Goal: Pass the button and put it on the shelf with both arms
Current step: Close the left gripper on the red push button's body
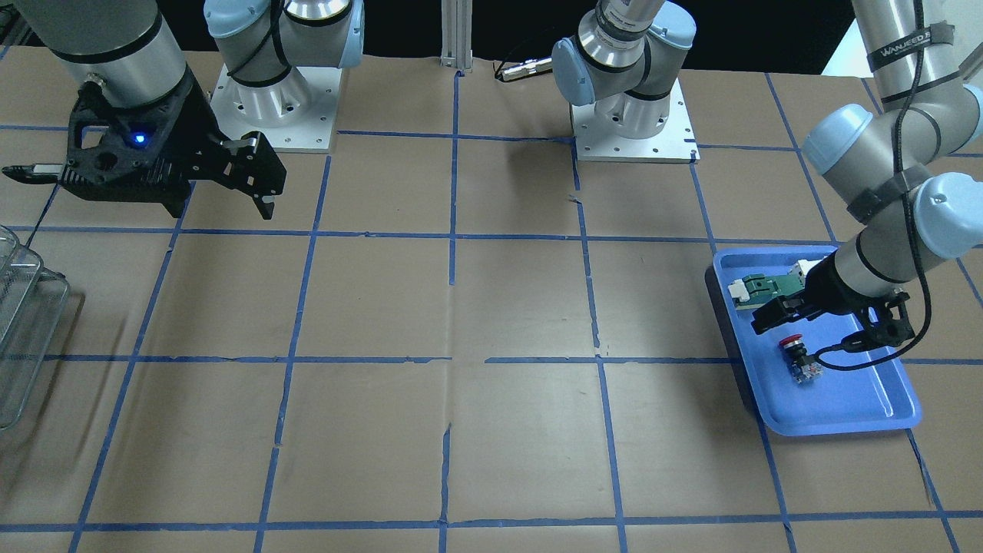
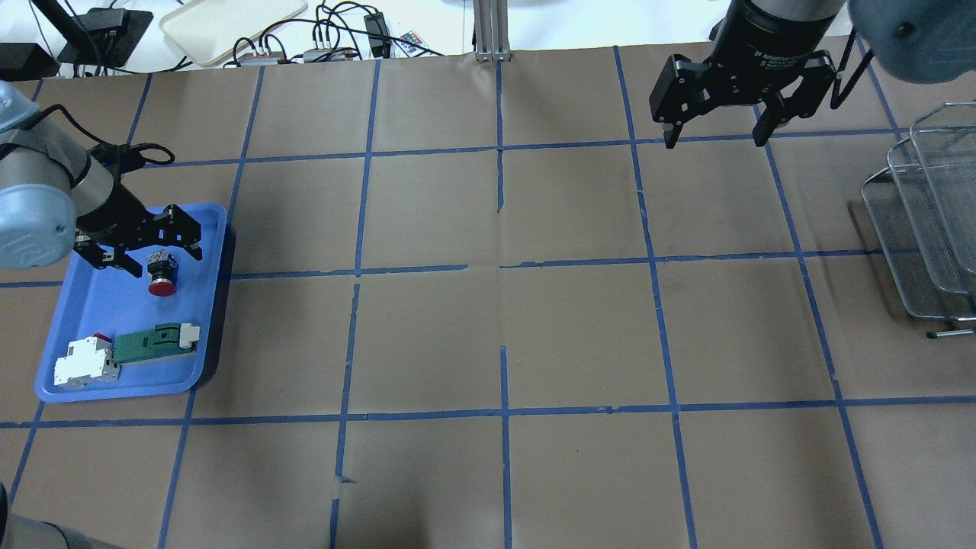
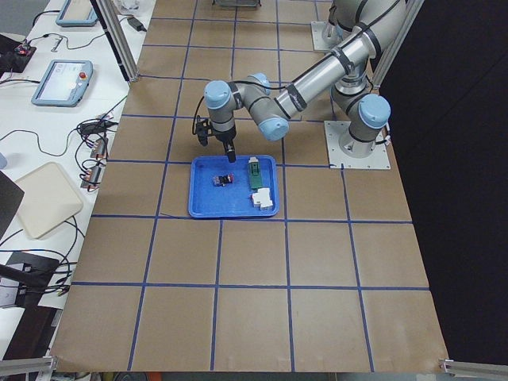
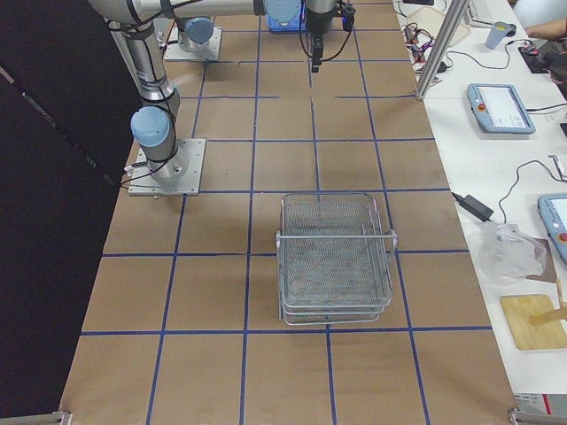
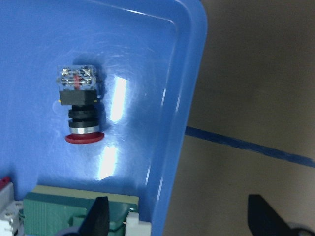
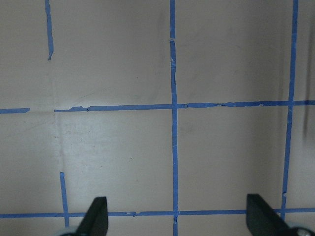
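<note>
At the left edge of the overhead view, the left hand (image 2: 149, 254) hangs over the blue tray (image 2: 84, 305), spread wide and holding nothing. The button (image 2: 161, 276) lies on its side in the tray's upper part, red cap toward the frame's bottom, just under the hand. In the left wrist view it sits up and left of the gap between the fingers. There the fingertip (image 5: 263, 219) at lower right shows over the brown surface (image 2: 503, 343), beyond the tray's rim. A straight descent therefore looks likely to miss the button or strike the rim. Its round body could also roll toward the green-and-white part (image 2: 152, 343) as the fingers close. At upper right, the right hand (image 2: 715, 137) hovers wide and holds nothing, well apart from the shelf (image 2: 923, 229) at the right edge. So small a piece could drop in the pass.
</note>
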### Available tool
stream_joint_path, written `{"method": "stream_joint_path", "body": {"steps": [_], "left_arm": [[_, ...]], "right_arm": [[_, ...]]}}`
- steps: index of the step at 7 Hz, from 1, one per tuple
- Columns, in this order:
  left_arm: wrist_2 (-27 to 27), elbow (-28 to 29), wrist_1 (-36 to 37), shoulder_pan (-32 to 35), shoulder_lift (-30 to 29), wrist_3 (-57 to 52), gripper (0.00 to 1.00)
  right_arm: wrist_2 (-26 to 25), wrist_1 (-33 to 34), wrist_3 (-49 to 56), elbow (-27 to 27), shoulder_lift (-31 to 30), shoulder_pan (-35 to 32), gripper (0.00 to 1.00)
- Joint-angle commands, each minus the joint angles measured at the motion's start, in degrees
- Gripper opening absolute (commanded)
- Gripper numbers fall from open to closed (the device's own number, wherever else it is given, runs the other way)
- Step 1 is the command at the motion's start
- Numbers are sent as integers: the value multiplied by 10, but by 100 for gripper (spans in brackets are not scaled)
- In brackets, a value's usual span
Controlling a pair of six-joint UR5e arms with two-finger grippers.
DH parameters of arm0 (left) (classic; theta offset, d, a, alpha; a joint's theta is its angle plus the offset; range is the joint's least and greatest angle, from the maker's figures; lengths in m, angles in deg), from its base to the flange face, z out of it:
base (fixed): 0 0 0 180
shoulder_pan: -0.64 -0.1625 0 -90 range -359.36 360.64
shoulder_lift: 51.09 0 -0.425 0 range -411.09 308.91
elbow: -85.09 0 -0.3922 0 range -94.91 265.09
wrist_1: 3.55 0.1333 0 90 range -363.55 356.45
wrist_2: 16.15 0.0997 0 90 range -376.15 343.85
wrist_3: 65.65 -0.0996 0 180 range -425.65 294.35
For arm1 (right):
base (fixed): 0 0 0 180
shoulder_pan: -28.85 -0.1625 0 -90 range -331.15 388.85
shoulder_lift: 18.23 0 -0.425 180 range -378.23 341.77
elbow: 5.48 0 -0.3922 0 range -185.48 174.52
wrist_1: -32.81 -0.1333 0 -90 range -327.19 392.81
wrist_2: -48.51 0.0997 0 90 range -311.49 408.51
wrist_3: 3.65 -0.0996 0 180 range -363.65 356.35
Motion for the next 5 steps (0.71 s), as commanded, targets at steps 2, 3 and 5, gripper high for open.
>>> {"method": "stream_joint_path", "body": {"steps": [2,3,5], "left_arm": [[2,1,55,-29,-63,-46,98],[2,-1,56,-29,-71,-46,94],[23,-12,53,-30,-70,-46,85]], "right_arm": [[1,0,0,-2,-3,1,100],[1,5,0,-6,0,1,100],[0,1,0,-7,-3,1,100]]}}
